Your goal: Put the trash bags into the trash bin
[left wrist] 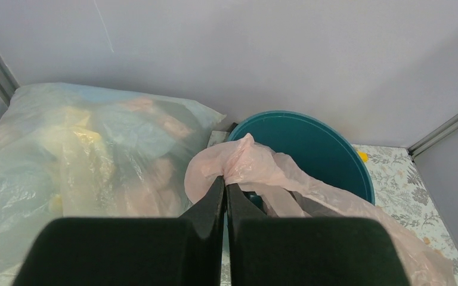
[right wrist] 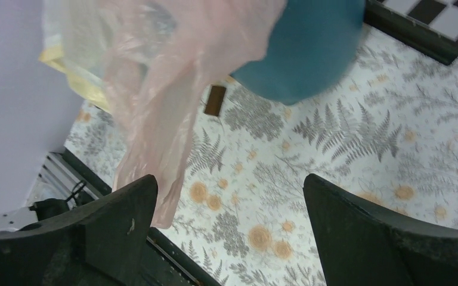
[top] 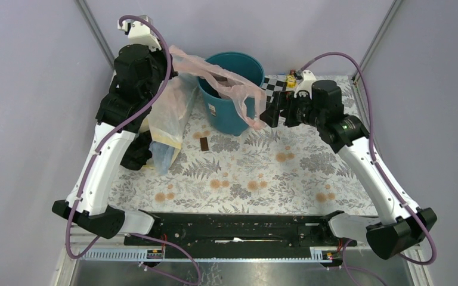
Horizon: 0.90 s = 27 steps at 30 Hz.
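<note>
Left wrist view showed the left gripper (left wrist: 225, 189) clamped shut on a fold of the pink trash bag (left wrist: 256, 164), which trailed over the trash bin (left wrist: 316, 143). The right gripper (right wrist: 229, 229) stood wide open and empty, the bag's loose end beside one finger. The bin stood upright on the table (top: 274, 173); its white label (top: 212, 109) was unreadable.

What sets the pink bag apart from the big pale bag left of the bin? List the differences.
The pink bag is thin and limp; the big pale bag is stuffed full. The pink bag is pinched in the left gripper and draped over the trash bin; the big pale bag rests ungripped on the table beside it. Both are translucent plastic.
</note>
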Motion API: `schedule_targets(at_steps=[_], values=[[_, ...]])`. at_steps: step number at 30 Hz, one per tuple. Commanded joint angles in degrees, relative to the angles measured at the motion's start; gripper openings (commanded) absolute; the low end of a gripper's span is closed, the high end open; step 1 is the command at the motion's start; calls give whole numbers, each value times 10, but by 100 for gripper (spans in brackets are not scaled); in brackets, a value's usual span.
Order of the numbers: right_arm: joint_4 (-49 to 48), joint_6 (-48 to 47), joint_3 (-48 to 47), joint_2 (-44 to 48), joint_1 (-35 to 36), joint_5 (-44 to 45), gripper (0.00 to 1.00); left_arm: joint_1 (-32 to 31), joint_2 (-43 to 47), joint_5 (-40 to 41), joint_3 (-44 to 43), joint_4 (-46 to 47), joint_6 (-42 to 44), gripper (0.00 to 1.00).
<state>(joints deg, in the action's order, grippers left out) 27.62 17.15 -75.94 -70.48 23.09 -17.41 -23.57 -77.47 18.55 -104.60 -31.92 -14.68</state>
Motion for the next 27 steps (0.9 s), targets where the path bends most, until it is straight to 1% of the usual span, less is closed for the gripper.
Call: schedule_targets(at_steps=[1,4,8,11,13,15,16,17,20,22,23,24,25,27], values=[[-103,4,20,42,-1,-66,100,2,1,-13,-5,15,-13,0],[-166,23,52,49,-1,-111,100,2,2,-14,-6,15,-15,0],[-227,72,89,43,-1,-96,100,2,6,-11,-4,17,-13,0],[-263,102,104,31,-1,-115,100,2,7,-11,-5,17,-10,0],[-267,121,109,23,-1,-104,100,2,10,-8,-4,17,-8,0],[-247,126,108,13,-1,-75,99,2,11,-5,-4,18,-7,0],[-240,123,109,10,-1,-71,96,2,11,-4,-4,19,-6,0],[-235,117,109,8,-1,-72,90,2,11,-3,-4,20,-3,0],[-194,98,101,11,-1,-48,60,2,8,7,-5,21,5,0],[-161,84,92,15,-1,-5,28,2,6,25,0,20,12,0],[-143,79,85,17,-1,21,15,2,6,39,3,20,15,0],[-122,73,75,16,-1,49,7,2,6,55,6,20,17,0],[-98,68,63,12,-1,76,3,2,5,75,11,18,18,0],[-53,55,35,0,-1,129,0,2,5,107,22,18,17,0]])
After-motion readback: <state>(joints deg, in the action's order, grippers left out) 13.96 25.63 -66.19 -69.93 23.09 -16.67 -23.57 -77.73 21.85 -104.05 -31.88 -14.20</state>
